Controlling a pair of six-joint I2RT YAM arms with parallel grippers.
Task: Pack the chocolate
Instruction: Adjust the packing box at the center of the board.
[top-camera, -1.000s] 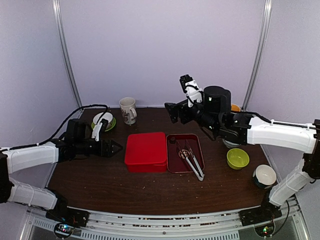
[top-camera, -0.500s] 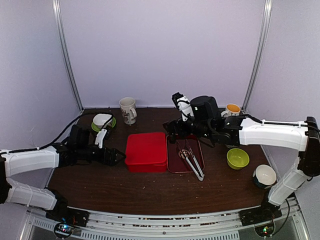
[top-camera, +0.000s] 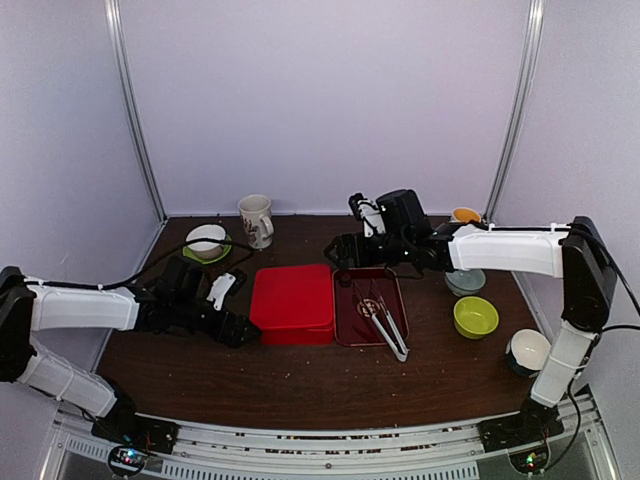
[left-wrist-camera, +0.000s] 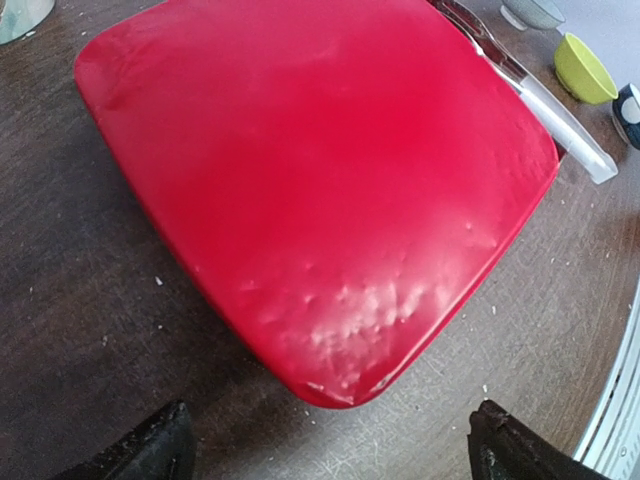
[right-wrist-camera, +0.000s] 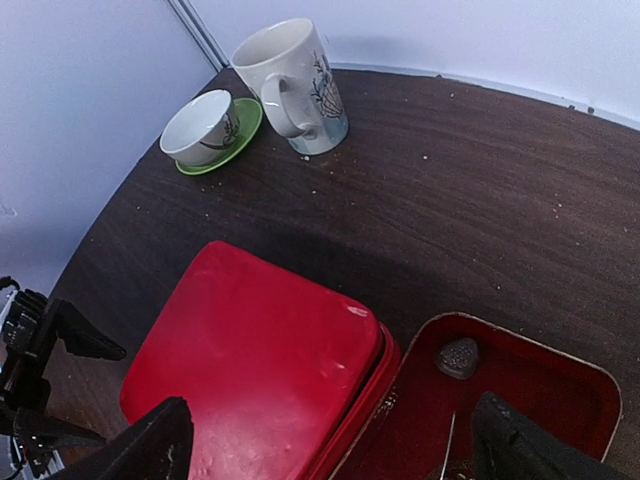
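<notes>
left gripper (left-wrist-camera: 330, 430) spread wide with nothing between its fingers, low over the table (left-wrist-camera: 80, 330); the near corner of the shut red box (left-wrist-camera: 320, 180) lies just ahead of it, about midway between the two tips; right gripper (right-wrist-camera: 332, 420) also spread wide and empty, hanging above the seam where the box touches the dark red tray (right-wrist-camera: 590, 385); the only chocolate piece (right-wrist-camera: 458, 357) i can make out is a small grey-brown lump in the tray's corner, ahead of the right gripper and nearer one finger than the other; whether more lies inside the box cannot be told while the lid is down; the tongs (top-camera: 385, 322) rest in the tray on the near side of that lump.

risks, as i judge them: the lid is glossy and rounded, so a pinch at its corner could slip off; a grip taken too low could clamp lid and base together and drag the whole box into the tray, jolting the tongs and the lump; the right gripper coming down at the seam could catch either rim; the lump is tiny, easy to crush or flick away.

no brand or readable writing anywhere; the lid is plain; the mug (right-wrist-camera: 295, 85) carries only a dark plant-like drawing, and the cup (right-wrist-camera: 200, 125) on its green saucer (right-wrist-camera: 250, 120) a small dark motif.
</notes>
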